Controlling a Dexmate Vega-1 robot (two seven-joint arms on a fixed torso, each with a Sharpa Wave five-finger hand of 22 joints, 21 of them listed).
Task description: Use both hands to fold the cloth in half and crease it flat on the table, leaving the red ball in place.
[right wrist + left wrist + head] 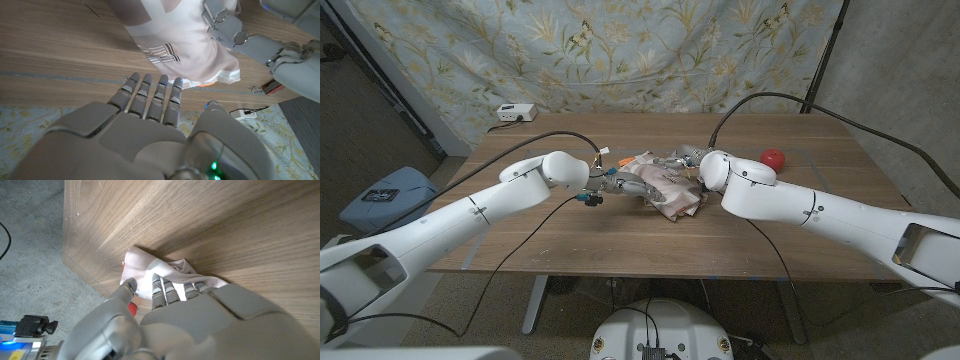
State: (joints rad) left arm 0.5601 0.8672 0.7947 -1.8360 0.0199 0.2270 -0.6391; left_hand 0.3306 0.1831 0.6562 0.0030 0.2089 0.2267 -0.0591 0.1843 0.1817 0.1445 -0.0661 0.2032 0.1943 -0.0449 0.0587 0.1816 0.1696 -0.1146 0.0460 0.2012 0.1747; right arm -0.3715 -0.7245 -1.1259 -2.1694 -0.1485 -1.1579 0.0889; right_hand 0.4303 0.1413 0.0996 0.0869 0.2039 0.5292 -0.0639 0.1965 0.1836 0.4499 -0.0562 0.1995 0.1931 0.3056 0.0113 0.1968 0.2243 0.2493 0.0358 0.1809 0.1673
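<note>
Apparently left hand (235,32) grips cloth (180,45).

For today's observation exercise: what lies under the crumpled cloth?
The cloth sits on the wooden table. Anything beneath its folds is covered.

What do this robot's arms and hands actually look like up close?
Both arms are smooth, glossy white shells with rounded joints, and black cables loop off them. The left hand and right hand are grey metal-and-plastic, with segmented fingers. A small green light glows near the right wrist.
</note>
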